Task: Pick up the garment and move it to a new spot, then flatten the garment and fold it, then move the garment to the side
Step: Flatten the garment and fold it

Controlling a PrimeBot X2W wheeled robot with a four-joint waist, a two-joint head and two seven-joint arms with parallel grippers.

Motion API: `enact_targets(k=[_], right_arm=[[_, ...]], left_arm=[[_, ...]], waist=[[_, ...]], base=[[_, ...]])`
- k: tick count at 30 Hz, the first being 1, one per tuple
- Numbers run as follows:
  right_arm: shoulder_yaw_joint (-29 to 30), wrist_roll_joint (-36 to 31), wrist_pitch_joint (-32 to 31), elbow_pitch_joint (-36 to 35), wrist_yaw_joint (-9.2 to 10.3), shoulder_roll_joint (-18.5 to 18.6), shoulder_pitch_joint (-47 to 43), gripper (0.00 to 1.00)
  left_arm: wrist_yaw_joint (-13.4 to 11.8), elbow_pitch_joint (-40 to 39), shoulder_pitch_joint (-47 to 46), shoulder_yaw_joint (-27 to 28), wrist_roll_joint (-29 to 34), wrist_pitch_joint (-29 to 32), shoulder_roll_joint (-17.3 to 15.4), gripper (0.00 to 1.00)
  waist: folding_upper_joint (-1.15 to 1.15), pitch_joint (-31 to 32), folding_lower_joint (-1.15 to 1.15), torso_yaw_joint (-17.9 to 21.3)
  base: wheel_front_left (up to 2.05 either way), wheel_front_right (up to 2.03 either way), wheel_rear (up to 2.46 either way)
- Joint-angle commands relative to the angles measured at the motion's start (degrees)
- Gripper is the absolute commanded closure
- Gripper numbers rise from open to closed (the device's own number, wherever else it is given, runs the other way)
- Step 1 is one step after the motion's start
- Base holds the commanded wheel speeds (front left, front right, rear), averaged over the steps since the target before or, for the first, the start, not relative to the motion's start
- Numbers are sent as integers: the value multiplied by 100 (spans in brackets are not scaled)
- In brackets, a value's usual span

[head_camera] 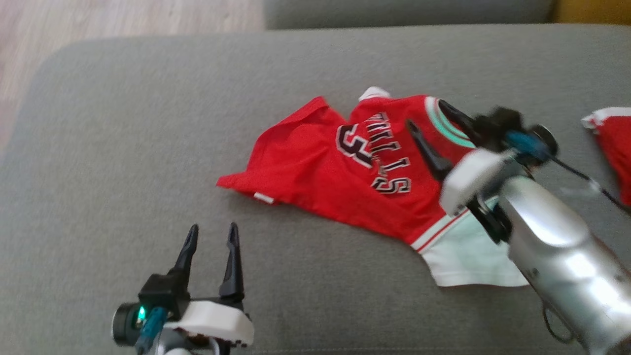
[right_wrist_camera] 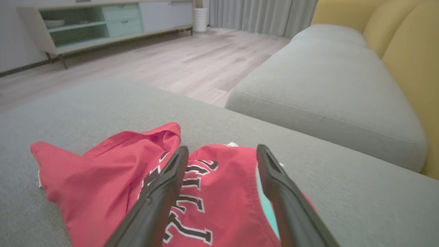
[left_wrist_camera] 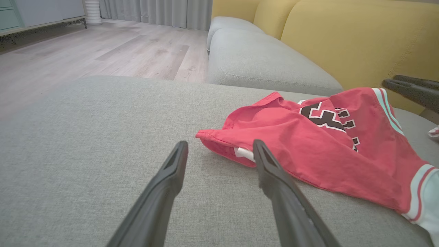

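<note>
Where the grey seat cushion [head_camera: 123, 123] spreads before the robot, one red jersey [head_camera: 315, 167] lies crumpled on it, lettering up. Two grippers show. The left gripper [head_camera: 213, 228] hovers over bare cushion near the jersey's closest corner, fingers spread and empty. The right gripper [head_camera: 430, 121] hangs above the jersey's teal-striped trim, fingers parted, grasping nothing, while its forearm [head_camera: 557, 246] covers part of the pale panel. A second red cloth [head_camera: 616, 148] lies apart at the right. Beyond are another grey cushion [right_wrist_camera: 329, 85], yellow backrests [left_wrist_camera: 360, 41], wood floor [right_wrist_camera: 192, 65] and one sideboard [right_wrist_camera: 103, 24].
</note>
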State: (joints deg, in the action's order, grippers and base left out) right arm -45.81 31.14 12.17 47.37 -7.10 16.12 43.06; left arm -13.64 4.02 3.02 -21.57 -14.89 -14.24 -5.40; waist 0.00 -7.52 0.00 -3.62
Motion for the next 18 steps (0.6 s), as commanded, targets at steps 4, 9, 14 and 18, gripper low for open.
enact_targets(k=[4, 9, 14, 18], right_arm=[[1327, -575, 269, -993, -39, 230, -1031, 0], [2908, -1307, 280, -2309, -39, 56, -2503, 0], [4146, -2110, 282, -3586, -39, -502, -4205, 0], [4634, -2411, 282, -4081, -39, -831, -4944, 0]], left_arm=[[-49, -178, 34, 260, -73, 12, -135, 0], [-98, -240, 214, 300, -107, 34, -202, 0], [-130, -249, 382, 350, -151, 39, -285, 0], [-155, -232, 520, 407, -159, 14, -358, 0]], waist=[[0, 445, 0, 395], [0, 604, 0, 468], [0, 752, 0, 450], [0, 857, 0, 400]], base=[[0, 0, 0], [0, 0, 0], [0, 0, 0], [0, 0, 0]])
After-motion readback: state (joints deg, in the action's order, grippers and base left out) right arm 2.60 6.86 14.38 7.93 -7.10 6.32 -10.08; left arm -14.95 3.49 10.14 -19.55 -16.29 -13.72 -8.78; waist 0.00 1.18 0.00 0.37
